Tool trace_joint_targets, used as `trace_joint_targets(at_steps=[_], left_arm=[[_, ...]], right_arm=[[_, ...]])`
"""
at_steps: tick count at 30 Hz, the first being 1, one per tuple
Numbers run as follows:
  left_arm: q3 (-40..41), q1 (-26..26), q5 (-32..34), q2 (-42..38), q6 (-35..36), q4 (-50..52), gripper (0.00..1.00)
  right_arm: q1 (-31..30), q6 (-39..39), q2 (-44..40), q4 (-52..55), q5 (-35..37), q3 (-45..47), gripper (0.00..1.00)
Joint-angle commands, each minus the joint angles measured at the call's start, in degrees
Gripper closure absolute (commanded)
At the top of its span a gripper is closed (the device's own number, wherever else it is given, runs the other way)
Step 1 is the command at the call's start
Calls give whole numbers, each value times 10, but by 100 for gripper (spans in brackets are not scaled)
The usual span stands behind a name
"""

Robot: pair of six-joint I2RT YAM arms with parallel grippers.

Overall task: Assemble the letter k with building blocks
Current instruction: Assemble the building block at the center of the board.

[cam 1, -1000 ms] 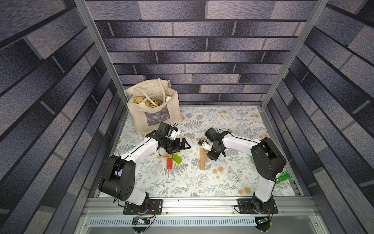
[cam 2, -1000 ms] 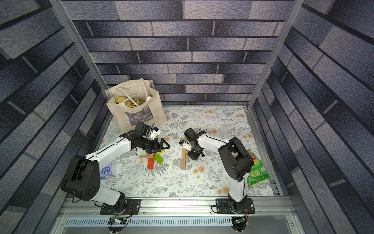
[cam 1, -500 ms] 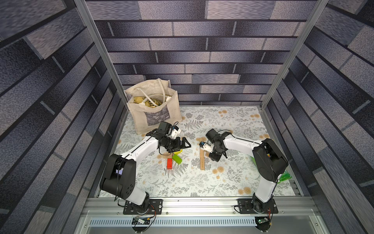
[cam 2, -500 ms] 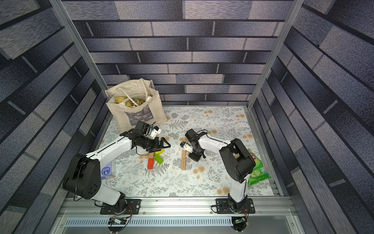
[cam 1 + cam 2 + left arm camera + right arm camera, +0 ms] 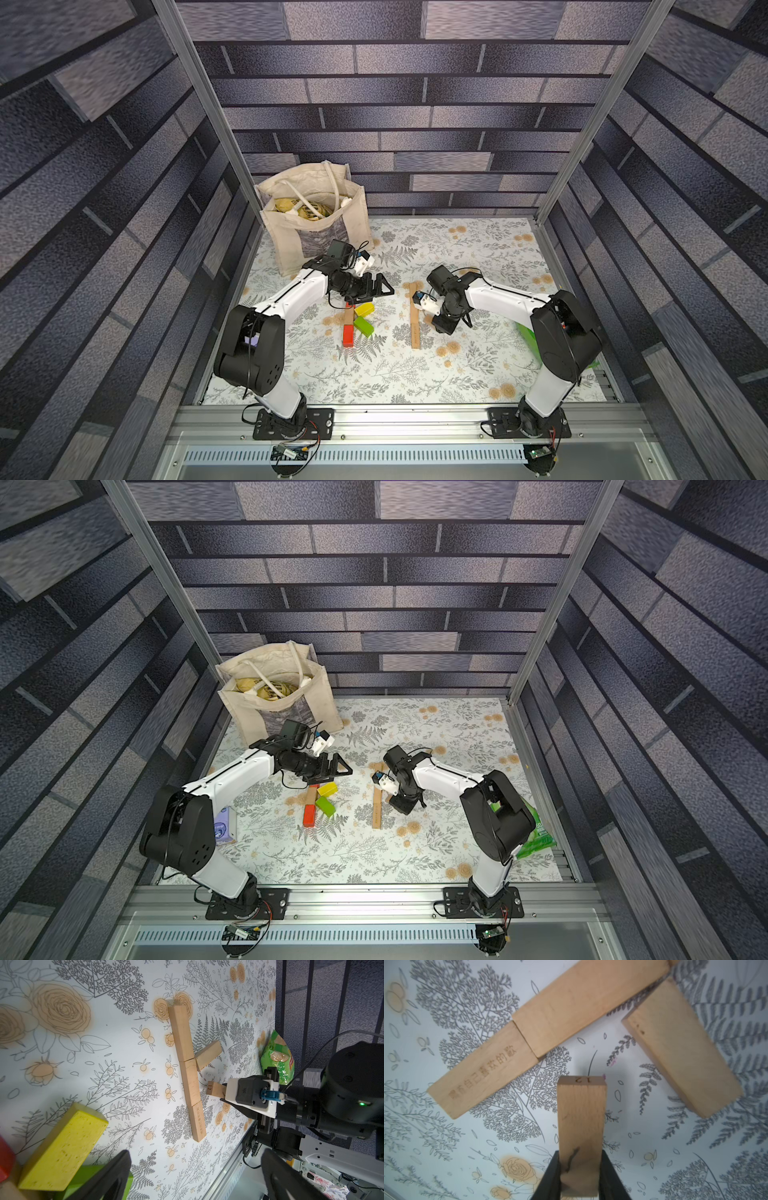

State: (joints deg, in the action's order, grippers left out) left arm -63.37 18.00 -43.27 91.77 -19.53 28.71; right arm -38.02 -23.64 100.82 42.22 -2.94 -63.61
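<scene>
Since a second ago, we see the right gripper (image 5: 580, 1154) has drawn its jaws in and shifted slightly toward the near edge of the floral mat (image 5: 415, 374). It now pinches a tan block (image 5: 581, 1118) by one end, and the free end is stamped 12. That end points at the spine (image 5: 188, 1068), three tan blocks lying end to end, and a strip of bare mat shows between them. We cannot tell whether the held block touches the mat.

A slanted block (image 5: 207, 1055) already touches the spine at a joint, close beside the held block.

The left gripper (image 5: 196, 1153) hangs spread wide, holding nothing, above a loose cluster: a yellow block (image 5: 364, 308), a green block (image 5: 363, 326) and a red block (image 5: 348, 334), well apart from the spine.

A canvas tote bag (image 5: 316, 224) stands at the far left corner. A green snack packet (image 5: 276, 1059) lies at the mat's right edge. A purple tissue pack (image 5: 222, 825) sits by the left arm's base.
</scene>
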Motion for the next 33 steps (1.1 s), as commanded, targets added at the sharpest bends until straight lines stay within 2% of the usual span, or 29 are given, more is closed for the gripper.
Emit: trace_joint_targets(at_steps=[1,33], left_arm=[[8,-1,2,-22,7,5,0],[18,1,18,-29,-3,6,0]], right_arm=[[-4,-1,15,0,-14,-15,74],[5,-10,66,-22,3,-42,74]])
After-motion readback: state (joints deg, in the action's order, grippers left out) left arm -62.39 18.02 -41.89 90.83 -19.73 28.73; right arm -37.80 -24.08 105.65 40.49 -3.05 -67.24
